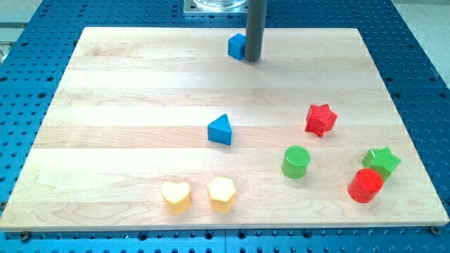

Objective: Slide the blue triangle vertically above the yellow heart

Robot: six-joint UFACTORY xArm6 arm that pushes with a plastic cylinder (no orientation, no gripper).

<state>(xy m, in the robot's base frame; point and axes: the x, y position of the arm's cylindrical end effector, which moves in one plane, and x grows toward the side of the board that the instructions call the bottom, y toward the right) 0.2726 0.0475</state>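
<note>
The blue triangle [220, 130] lies near the middle of the wooden board [126, 105]. The yellow heart [176, 197] lies near the view's bottom, below and to the left of the triangle. My tip [252, 59] is at the view's top, touching the right side of a blue cube [237, 46], far above the triangle.
A yellow hexagon [221, 194] sits just right of the heart. A red star [320, 119], a green cylinder [296, 161], a green star [382, 161] and a red cylinder [365, 185] stand at the view's right.
</note>
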